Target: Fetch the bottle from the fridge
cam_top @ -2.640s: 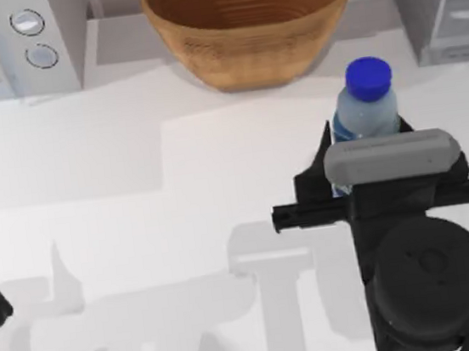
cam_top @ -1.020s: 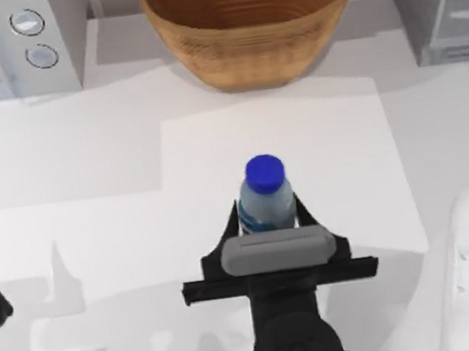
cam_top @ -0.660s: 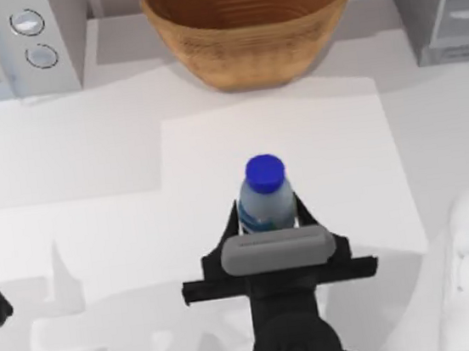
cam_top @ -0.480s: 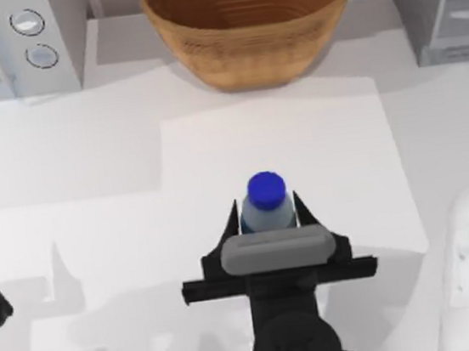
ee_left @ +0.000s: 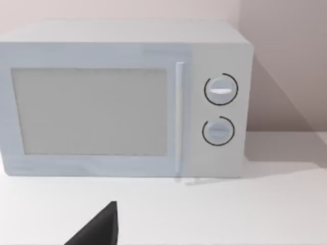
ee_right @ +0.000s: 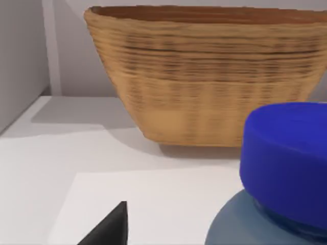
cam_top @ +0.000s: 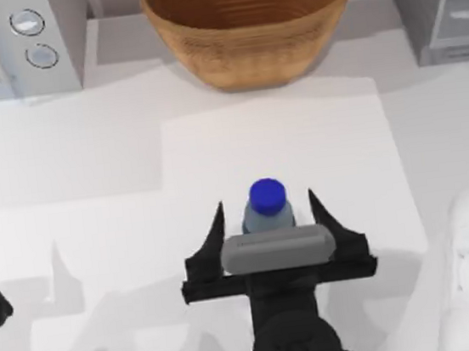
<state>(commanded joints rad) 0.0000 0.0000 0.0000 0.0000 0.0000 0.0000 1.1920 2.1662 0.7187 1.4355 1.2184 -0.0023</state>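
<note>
The bottle (cam_top: 267, 207) stands mid-table, before the wooden bowl (cam_top: 250, 21); microwave (cam_top: 9, 45) far-left corner, fridge (cam_top: 440, 0) far-right.

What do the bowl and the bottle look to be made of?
The bowl looks like wood or woven fibre: matte tan walls with fine horizontal ridges. The bottle looks like plastic: pale, slightly see-through grey-blue body with a smooth opaque blue cap, standing between the open fingers of the right gripper.

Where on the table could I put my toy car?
Bare white table between the light-grey microwave and the wooden bowl. Crowded in the front middle, where the right gripper, jaws open, flanks the small blue-capped bottle.
</note>
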